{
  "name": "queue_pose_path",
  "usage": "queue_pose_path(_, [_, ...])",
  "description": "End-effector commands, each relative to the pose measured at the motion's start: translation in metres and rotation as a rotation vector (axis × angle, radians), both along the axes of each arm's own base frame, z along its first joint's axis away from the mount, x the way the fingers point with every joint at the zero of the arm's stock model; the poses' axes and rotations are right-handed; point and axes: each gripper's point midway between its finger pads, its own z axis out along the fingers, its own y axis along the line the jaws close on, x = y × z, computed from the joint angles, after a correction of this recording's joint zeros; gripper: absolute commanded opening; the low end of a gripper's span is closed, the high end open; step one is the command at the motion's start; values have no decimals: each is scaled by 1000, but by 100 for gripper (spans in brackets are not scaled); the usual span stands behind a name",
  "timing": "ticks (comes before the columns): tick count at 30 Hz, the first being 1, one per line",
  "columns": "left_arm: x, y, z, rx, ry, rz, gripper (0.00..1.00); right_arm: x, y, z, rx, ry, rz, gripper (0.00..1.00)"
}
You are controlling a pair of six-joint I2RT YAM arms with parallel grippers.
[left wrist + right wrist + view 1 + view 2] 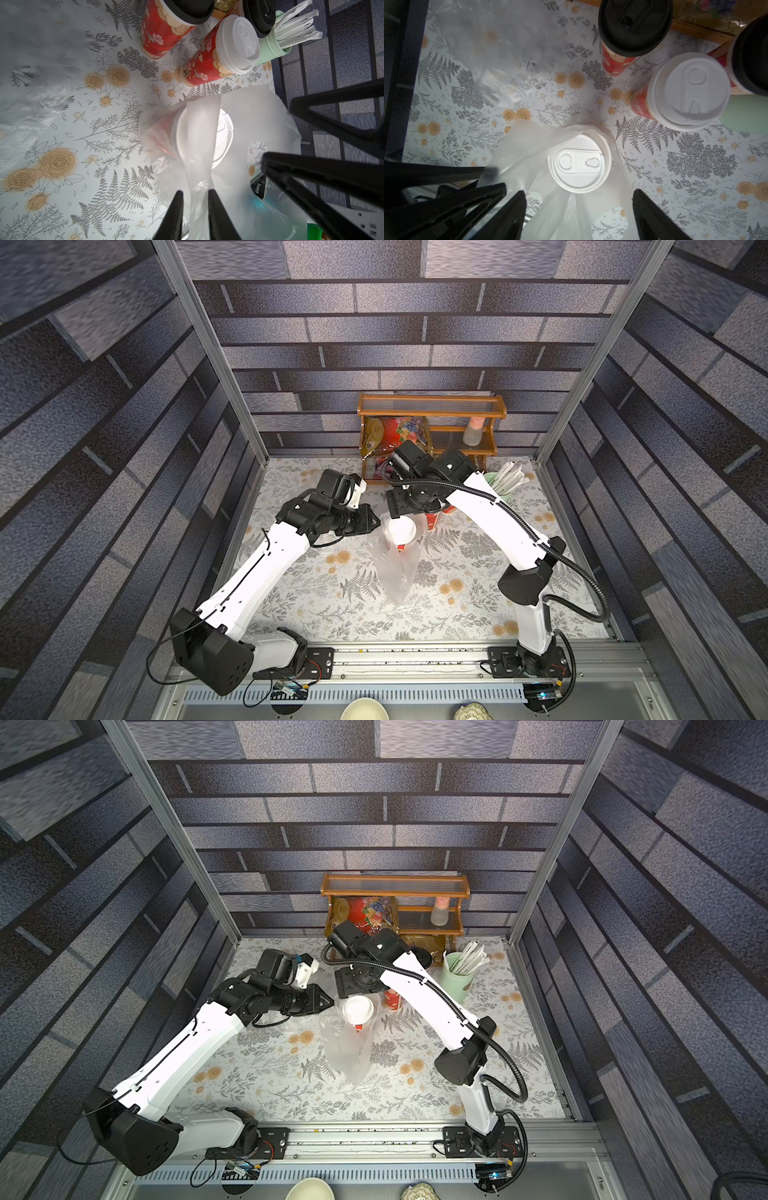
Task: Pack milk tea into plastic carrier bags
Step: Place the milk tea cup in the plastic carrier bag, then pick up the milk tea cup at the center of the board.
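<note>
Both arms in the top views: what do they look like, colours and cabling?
White shells, black joints and bases on both. The right arm carries a ribbed black hose; the left arm a thin black cable. The left tool and right tool have slim, tapering black fingers.

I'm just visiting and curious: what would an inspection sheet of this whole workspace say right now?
Surface: floral tablecloth, nothing spilled.
Job's things: one white-lidded cup upright inside a clear carrier bag; another white-lidded cup, a black-lidded cup and a second black-lidded cup stand outside; spare bag lies on the cloth.
Clutter: wooden rack holding snack packets and a bottle; green straw cup.
Pincers: left pincer closed on the bag's handle; right pincer open over the bagged cup.
Cables: black hose along the right arm.
Surroundings: brick-patterned walls, metal posts.
</note>
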Motion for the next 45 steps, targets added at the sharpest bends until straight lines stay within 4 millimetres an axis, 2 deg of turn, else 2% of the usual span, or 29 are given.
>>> queue_pose_path(1, [-1,-3,7,-7,-7,-29,18,-4,-31,35,-13,-82,-26,82])
queue_pose_path(4, [-1,-2,8,-7,-9,-21,10,8,-46,40,-30,-122,-50,82])
queue_pose_path(7, [-1,-2,7,-9,-5,-18,3,26,-58,37,-51,-177,-66,82])
queue_pose_path(14, [-4,-2,5,-12,2,-7,0,62,-58,29,73,-358,-33,85])
queue_pose_path(18, [-5,0,6,-11,0,-1,0,79,-61,13,164,-387,-30,85])
queue_pose_path(22, [-5,1,4,-9,4,5,0,95,-66,-14,140,-365,-48,85])
queue_pose_path(28, [-7,-1,0,-15,21,1,0,117,-77,-34,91,-370,-86,85])
queue_pose_path(36, [-7,-1,-2,-12,30,6,0,130,-75,-73,88,-317,-95,82])
queue_pose_path(45, [-6,-1,-1,-9,32,8,0,130,-79,-100,53,-278,-103,80])
